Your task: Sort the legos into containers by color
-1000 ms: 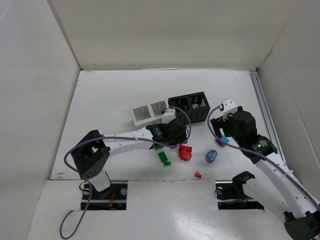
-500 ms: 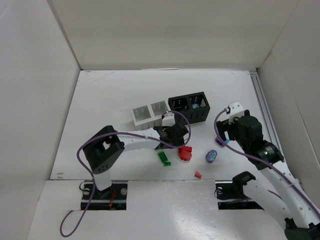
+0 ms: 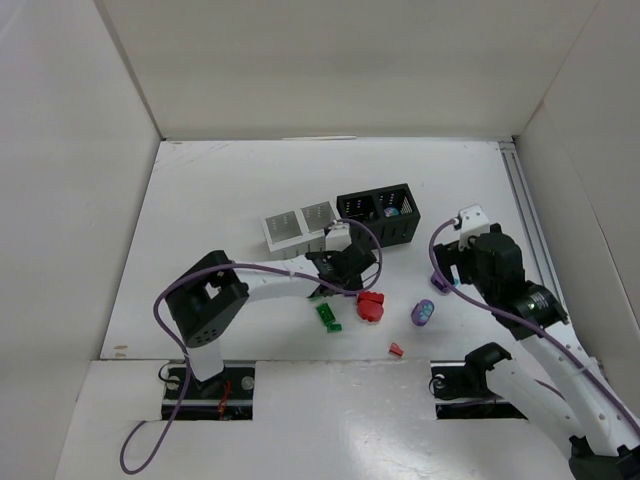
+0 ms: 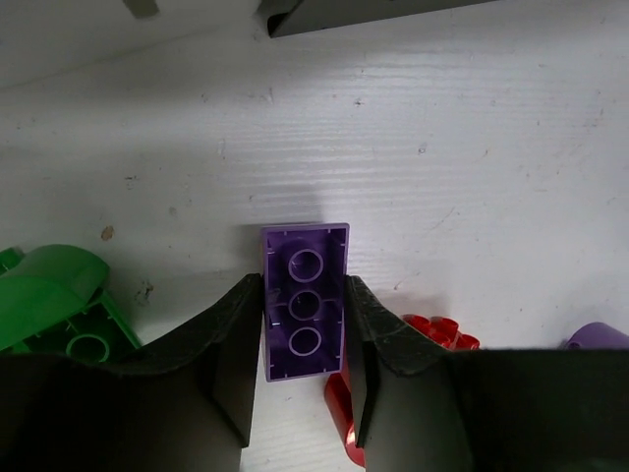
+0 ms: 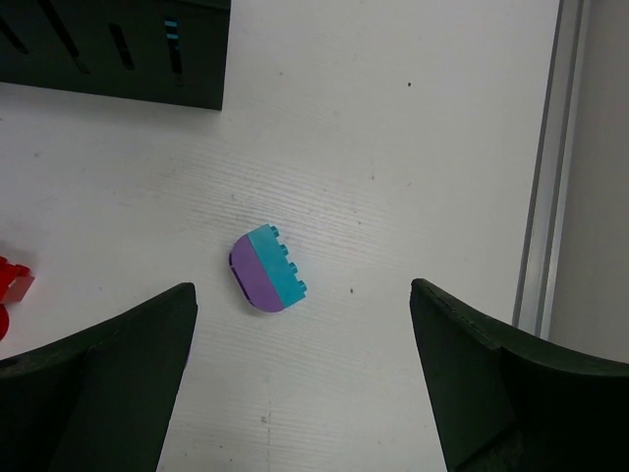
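Observation:
In the left wrist view my left gripper [image 4: 303,297] is shut on a purple brick [image 4: 305,254] that lies studs-down on the table. A green lego [image 4: 61,295] is to its left and a red lego [image 4: 434,334] to its right. From above, the left gripper [image 3: 345,268] is low, just in front of the white container [image 3: 298,228] and the black container [image 3: 378,214]. My right gripper [image 5: 303,290] hangs open above a teal-and-purple lego [image 5: 267,268], not touching it.
On the table in front of the left gripper lie a green lego [image 3: 328,316], a red lego [image 3: 371,306], a rounded purple lego [image 3: 422,312] and a small red piece [image 3: 396,349]. A metal rail [image 3: 525,200] runs along the table's right side. White walls enclose it.
My left gripper came down behind the red lego and shut on the purple brick. The right arm shifted slightly to the right, its jaws still open.

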Robot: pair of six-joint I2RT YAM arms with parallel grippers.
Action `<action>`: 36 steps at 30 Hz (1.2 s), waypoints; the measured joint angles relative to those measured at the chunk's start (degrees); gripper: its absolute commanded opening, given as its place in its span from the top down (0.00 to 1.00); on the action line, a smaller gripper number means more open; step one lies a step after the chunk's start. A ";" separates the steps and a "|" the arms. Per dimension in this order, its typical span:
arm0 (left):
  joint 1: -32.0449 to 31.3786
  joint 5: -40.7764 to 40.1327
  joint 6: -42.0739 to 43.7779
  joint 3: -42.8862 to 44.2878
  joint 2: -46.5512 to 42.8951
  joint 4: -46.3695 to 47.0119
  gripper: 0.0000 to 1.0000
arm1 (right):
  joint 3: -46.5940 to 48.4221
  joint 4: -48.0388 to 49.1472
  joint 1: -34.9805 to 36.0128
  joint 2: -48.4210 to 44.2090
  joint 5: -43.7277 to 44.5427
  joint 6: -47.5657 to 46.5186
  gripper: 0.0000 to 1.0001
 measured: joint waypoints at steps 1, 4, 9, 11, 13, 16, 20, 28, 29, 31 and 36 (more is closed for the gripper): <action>0.00 0.11 0.31 0.00 -0.04 0.22 0.77 | 0.00 -0.22 0.00 -0.04 0.26 0.09 0.06; 0.00 0.44 1.36 -0.04 -0.09 0.76 0.84 | -0.02 -1.07 0.00 -0.42 0.92 0.31 0.06; -0.63 0.39 4.85 -0.02 -1.86 0.81 0.87 | -0.20 -1.88 0.00 -1.57 1.70 0.52 0.06; -0.79 0.28 6.40 0.31 -3.72 0.74 0.87 | -0.26 -2.29 0.00 -1.95 1.95 0.74 0.06; -0.98 -0.35 8.02 1.51 -5.55 0.70 0.87 | -0.35 -2.62 0.00 -2.32 2.12 0.94 0.06; -0.96 -2.05 10.97 4.55 -7.98 0.61 0.87 | -0.63 -3.08 0.00 -2.82 2.43 1.09 0.06; 0.48 -3.28 15.30 11.26 -8.55 0.83 0.87 | -0.66 -3.43 -0.02 -3.13 0.76 0.87 0.08; 6.32 -5.55 21.09 21.00 -6.49 2.19 0.86 | -3.85 -4.37 -0.02 -2.08 -7.93 1.16 0.08; 7.08 -5.55 21.53 21.68 -5.79 2.60 0.86 | -4.74 -4.59 -0.02 -1.51 -9.05 1.18 0.08; 8.52 -5.42 22.36 22.16 -4.31 3.58 0.86 | -6.23 -4.79 0.00 -0.48 -11.02 1.46 0.08; 10.29 -4.98 23.98 23.63 1.01 3.78 0.80 | -8.15 -4.94 0.50 1.31 -13.77 3.37 0.08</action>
